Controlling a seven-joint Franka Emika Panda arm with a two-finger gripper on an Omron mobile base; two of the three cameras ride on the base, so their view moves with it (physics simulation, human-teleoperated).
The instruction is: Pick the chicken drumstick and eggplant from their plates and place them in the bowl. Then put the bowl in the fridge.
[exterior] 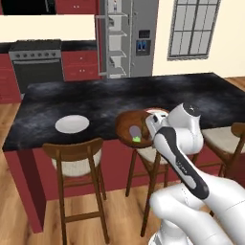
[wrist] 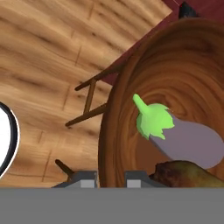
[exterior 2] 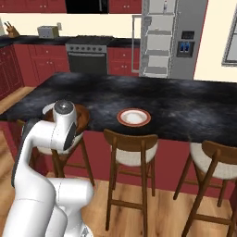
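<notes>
You see the white plate (exterior: 72,124) on the dark counter (exterior: 95,98), left of the bowl (exterior: 125,125). The eggplant (wrist: 183,138) lies flat inside the bowl, green stem pointing left in the hand view, drumstick (wrist: 188,175) beside it. Your gripper (wrist: 110,178) pinches the bowl's rim.

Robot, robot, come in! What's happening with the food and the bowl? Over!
Tool shut at bowl rim. Eggplant and chicken drumstick both inside bowl. Fridge door open, island counter between.
</notes>
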